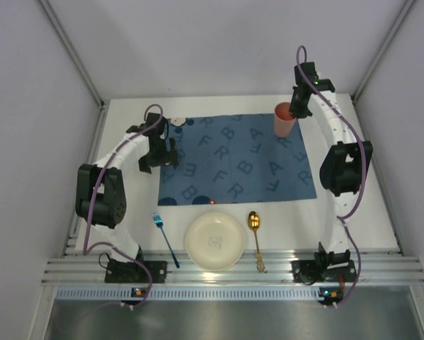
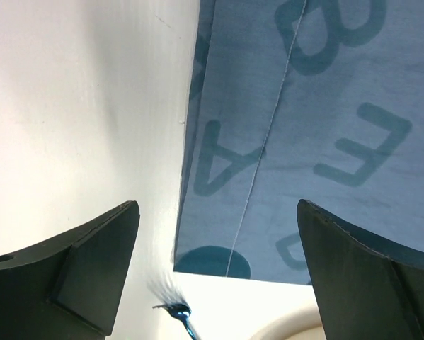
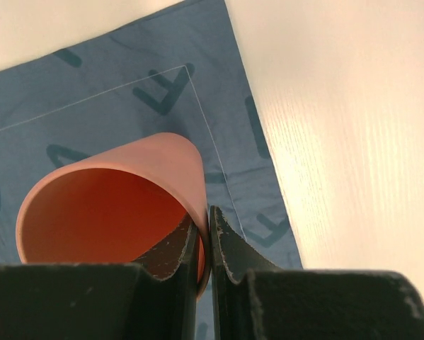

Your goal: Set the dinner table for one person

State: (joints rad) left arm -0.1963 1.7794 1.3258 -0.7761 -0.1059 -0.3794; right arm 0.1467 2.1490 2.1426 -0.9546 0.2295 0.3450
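**Orange cup [image 3: 105,205] clamped at rim, left side empty**

My right gripper [image 3: 209,244] is closed on the cup: one finger inside the rim, one outside, wall pinched between. The cup is at the far right corner of the mat [image 1: 233,163]. Its base is hidden behind its own wall in my wrist view, so I can't tell if it touches the mat or hangs just above.

My left gripper [image 2: 219,248] has its fingers wide apart with nothing between them. It's over the mat's left edge, partly over bare table [image 1: 360,212].

The white table carries everything. The mat lies mid-table and the rail [image 1: 226,273] runs along the near edge. Off the mat, between it and the rail: fork [image 1: 164,237], plate [image 1: 215,241], spoon [image 1: 255,237] in a row. The spoon's handle end reaches the rail. The left wrist view cuts the fork to its tines and the plate to a sliver of rim.
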